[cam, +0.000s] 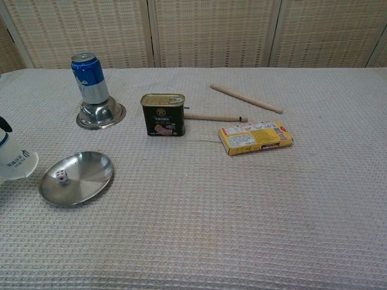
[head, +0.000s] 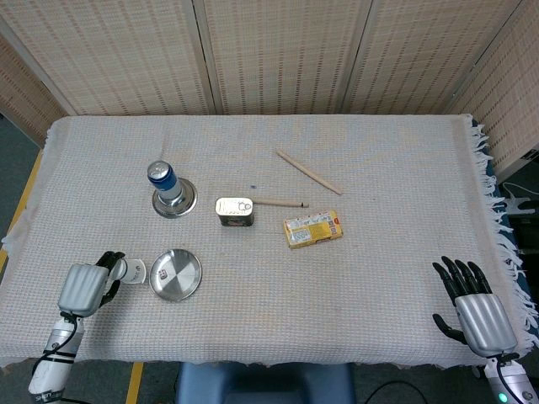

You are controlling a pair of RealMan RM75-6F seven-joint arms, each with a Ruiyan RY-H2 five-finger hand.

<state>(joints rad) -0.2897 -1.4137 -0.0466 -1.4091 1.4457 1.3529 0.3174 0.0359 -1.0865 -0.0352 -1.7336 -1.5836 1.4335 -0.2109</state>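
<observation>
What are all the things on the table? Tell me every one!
Cup: 1, white with blue print, lifted and tilted at the left edge, held by the left hand.
Plate: 1, silver, front left, beside the cup.
Die: 1, white, on the plate.
Soda can: 1, blue and silver, back left, standing on the bowl.
Bowl: 1, silver, upside down under the soda can.
Tin: 1, dark green with gold top, middle.
Sticks: 2, light wood, behind and right of the tin.
Box: 1, yellow, flat, right of the tin.
Tablecloth: 1, pale woven.
Left hand: 1, grey and black, front left.
Right hand: 1, grey and black, front right, holding nothing.
</observation>
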